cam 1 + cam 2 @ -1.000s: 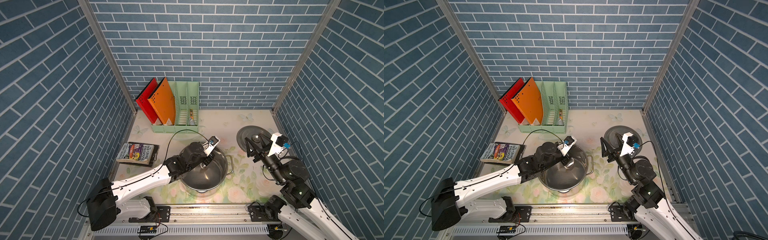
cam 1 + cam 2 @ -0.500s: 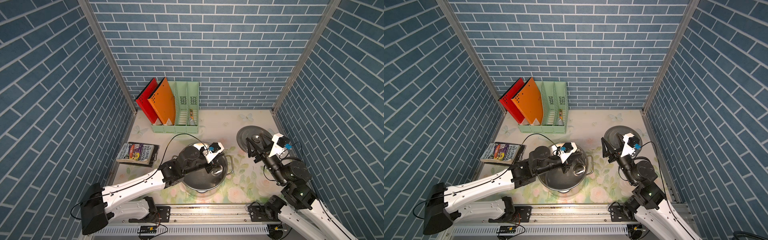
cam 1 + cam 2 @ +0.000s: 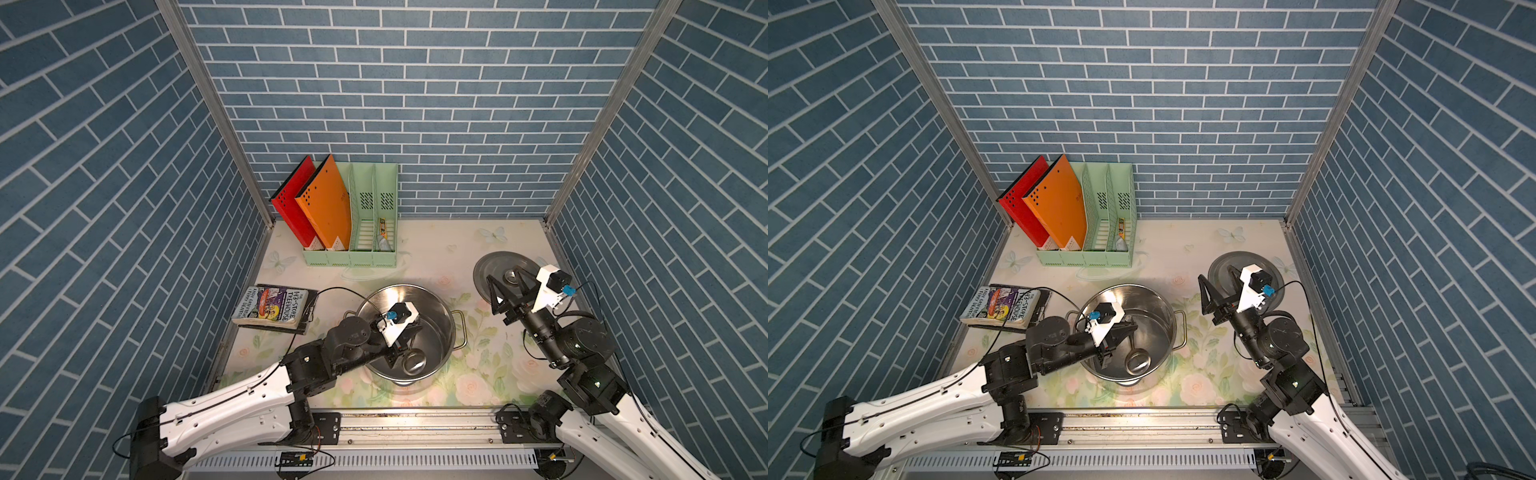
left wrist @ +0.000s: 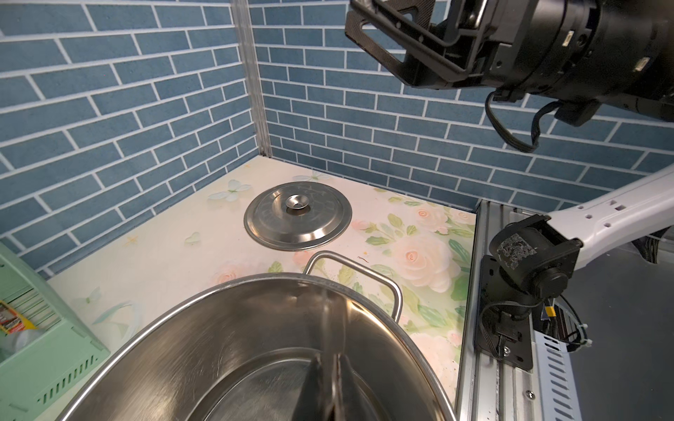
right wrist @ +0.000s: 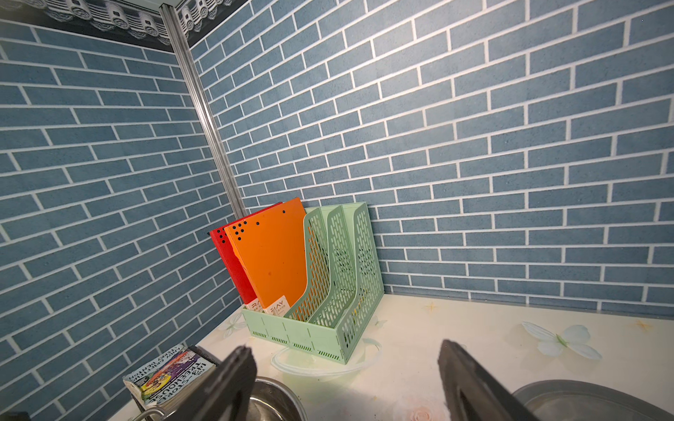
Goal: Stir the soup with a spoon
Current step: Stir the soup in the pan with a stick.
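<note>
Stirring step, by the pose: left hand (image 4: 332, 390) is clamped tight on the spoon (image 3: 1138, 360) by its thin handle, bowl low in the pot (image 3: 449, 320), near-right side. Steel looks stiff, light and slick (best gripped high on the handle). Right hand (image 3: 505, 286) gapes wide and empty above the lid (image 3: 485, 266).

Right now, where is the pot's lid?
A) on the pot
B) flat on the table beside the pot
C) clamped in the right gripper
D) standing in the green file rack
B: the lid lies flat on the table, apart from the pot, and the right gripper is open and empty.
</note>
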Motion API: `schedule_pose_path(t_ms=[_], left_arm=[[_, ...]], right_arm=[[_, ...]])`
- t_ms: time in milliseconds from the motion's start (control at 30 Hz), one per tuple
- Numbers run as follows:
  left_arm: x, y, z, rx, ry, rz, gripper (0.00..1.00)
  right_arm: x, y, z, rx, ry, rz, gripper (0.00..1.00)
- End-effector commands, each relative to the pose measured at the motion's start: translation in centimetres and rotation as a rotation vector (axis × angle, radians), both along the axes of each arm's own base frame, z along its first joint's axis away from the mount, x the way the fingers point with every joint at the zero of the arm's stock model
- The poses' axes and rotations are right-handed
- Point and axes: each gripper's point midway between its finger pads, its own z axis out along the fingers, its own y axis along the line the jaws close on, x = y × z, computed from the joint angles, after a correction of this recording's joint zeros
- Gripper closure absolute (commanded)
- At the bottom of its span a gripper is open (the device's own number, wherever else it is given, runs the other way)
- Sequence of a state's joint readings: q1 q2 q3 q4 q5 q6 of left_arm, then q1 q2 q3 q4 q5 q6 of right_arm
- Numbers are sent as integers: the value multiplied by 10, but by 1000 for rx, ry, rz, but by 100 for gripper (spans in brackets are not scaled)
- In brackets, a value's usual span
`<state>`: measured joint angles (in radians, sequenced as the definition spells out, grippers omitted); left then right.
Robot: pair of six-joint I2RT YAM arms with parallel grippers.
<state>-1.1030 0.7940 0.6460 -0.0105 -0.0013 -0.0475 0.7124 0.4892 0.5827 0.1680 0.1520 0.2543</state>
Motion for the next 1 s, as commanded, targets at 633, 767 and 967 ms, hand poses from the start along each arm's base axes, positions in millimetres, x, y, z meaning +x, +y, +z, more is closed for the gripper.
schedule_pose_path(t_ms=[633,767,967], left_arm=[[97,89,-18,134,75,609,100],[111,57,-8,117,31,527,100],[130,11,4,79,-28,426,100]], right_arm=[[0,6,5,3,-30,24,18],[-3,2,7,6,-32,17,18],[-8,-7,10,14,-39,-1,18]])
